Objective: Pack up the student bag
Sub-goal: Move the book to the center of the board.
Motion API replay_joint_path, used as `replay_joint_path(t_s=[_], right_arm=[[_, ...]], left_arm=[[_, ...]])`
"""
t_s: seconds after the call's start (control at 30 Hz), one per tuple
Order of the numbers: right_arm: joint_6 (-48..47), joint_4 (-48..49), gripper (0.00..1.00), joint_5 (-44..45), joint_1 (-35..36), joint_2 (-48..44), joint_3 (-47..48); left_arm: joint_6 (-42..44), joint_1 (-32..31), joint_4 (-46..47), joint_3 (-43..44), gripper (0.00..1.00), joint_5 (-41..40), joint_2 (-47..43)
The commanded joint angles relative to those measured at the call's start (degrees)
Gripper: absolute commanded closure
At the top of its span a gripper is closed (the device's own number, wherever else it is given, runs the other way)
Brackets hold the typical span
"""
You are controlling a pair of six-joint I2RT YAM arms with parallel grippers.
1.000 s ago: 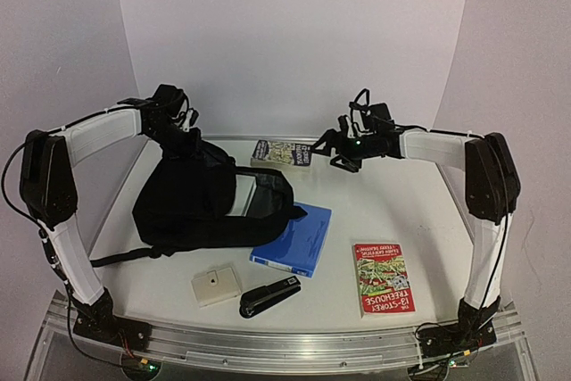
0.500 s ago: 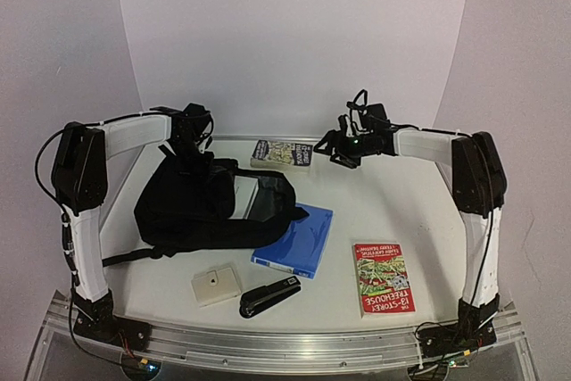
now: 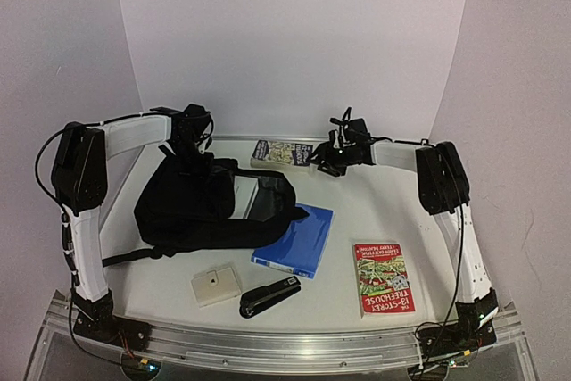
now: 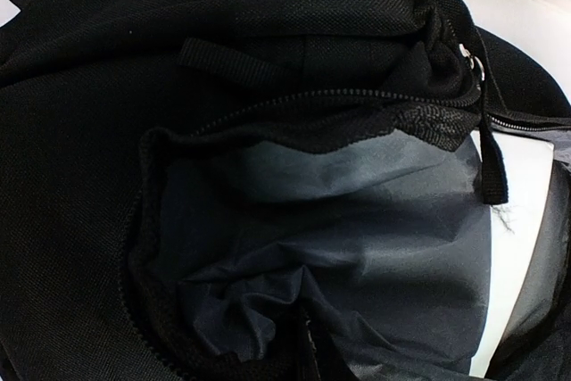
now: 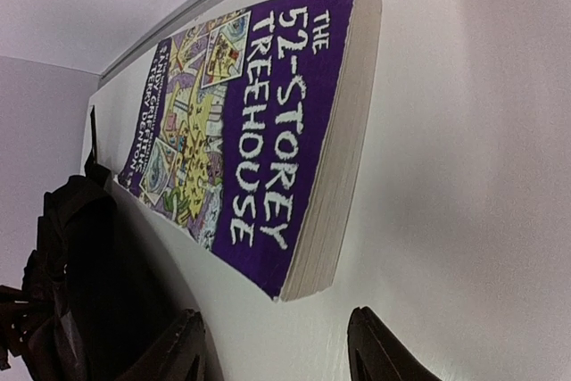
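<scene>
**Desk:** What is the right claw (image 5: 278, 352) doing?

**Photographer:** It hangs low over the far side of the bench (image 3: 393, 211). Its two dark fingertips (image 5: 183, 350) are spread with nothing between them, just short of the purple paperback (image 5: 268, 131) lying flat.

**Desk:** So the step is lifting that book?

**Photographer:** It looks so. The near corner points at the gap. I would come in low, pinch across the page block and close firmly, because a paperback held by one edge may droop.

**Desk:** And the left claw (image 3: 191, 131)?

**Photographer:** It sits at the top rim of the student bag (image 3: 192, 207), which lies on the bench's left with its mouth turned toward the books. I cannot tell whether it is gripping; its own camera shows no fingers.

**Desk:** What does that camera show?

**Photographer:** It shows the unzipped opening and the grey lining (image 4: 339, 220), with a white, book-like item visible inside. Only the overhead view shows the blue book (image 3: 294, 238), the red paperback (image 3: 382, 277) and the stapler (image 3: 269, 296).
</scene>
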Motion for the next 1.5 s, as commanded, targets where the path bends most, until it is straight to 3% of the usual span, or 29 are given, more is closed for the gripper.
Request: replay_joint_path(t_s=[0.0, 0.33, 0.57, 0.67, 0.9, 1.27, 1.4, 1.47], right_arm=[[1.3, 1.1, 0.46, 1.4, 0.6, 2.6, 5.9], [3.4, 0.3, 0.59, 2.5, 1.7, 10.0, 13.0], [0.0, -4.7, 0.84, 9.2, 1.8, 8.2, 9.3], [-2.8, -7.2, 1.0, 11.7, 1.6, 6.6, 8.2], [-6.2, -8.6, 1.0, 12.4, -1.1, -0.5, 1.1], [-10.1, -8.5, 1.0, 3.5, -8.7, -17.3, -20.0], [-11.7, -8.5, 1.0, 2.1, -10.6, -22.9, -27.3], [-12.4, -8.5, 1.0, 1.5, -11.4, -25.6, -30.7]], left_arm=[[0.0, -0.5, -0.8, -1.0, 0.81, 0.2, -2.2], [-0.4, -0.6, -1.6, 0.3, 0.8, 0.3, -2.5], [-0.6, -0.5, -1.6, 0.1, 0.8, 0.0, -3.0], [-0.6, -0.5, -1.4, 0.3, 0.81, -0.3, -3.4], [-0.7, -0.1, -1.2, 0.2, 0.81, -0.3, -3.9], [-1.1, 0.1, 1.0, -0.9, 0.78, 1.6, -7.4], [-1.6, 0.2, 2.6, -1.2, 0.73, 2.3, -10.1], [-2.0, 0.2, 4.2, -2.0, 0.64, 3.7, -12.5]])
